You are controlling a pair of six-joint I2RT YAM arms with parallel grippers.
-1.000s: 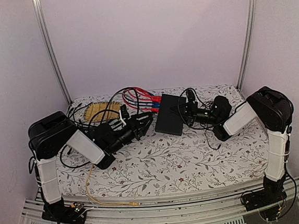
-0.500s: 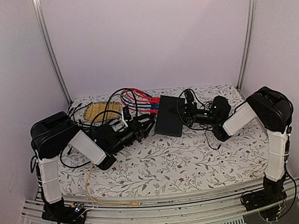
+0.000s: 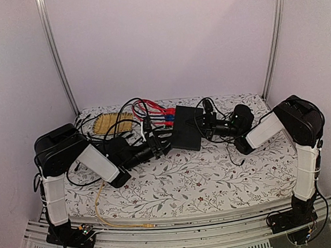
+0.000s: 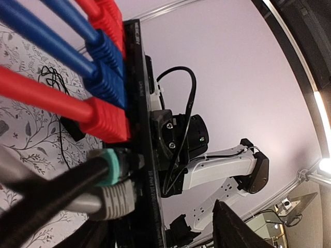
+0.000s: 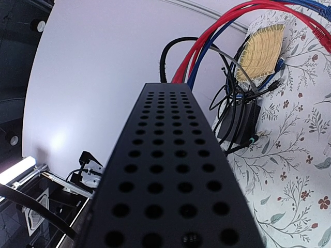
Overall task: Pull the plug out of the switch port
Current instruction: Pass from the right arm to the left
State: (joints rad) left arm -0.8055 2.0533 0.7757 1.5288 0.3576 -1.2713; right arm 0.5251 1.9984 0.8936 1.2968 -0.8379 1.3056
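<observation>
Left claw [image 3: 163,141] part open and empty, at the cabled edge of the flat matte-black switch box [image 3: 187,135], mid-table.
Ports run along the box's thin left edge [image 4: 140,103]. The red plug [image 4: 106,121], blue plug [image 4: 106,85], teal-booted plug [image 4: 111,165] and grey plug [image 4: 118,199] are all seated (target probably one of the last two, can't tell). Plugs look rigid, small and latched, and the cables are floppy, so pinch the boot, not the cord. The box looks light and may slide. Right claw [image 3: 210,123] sits against the box's far edge; can't tell its grip.
</observation>
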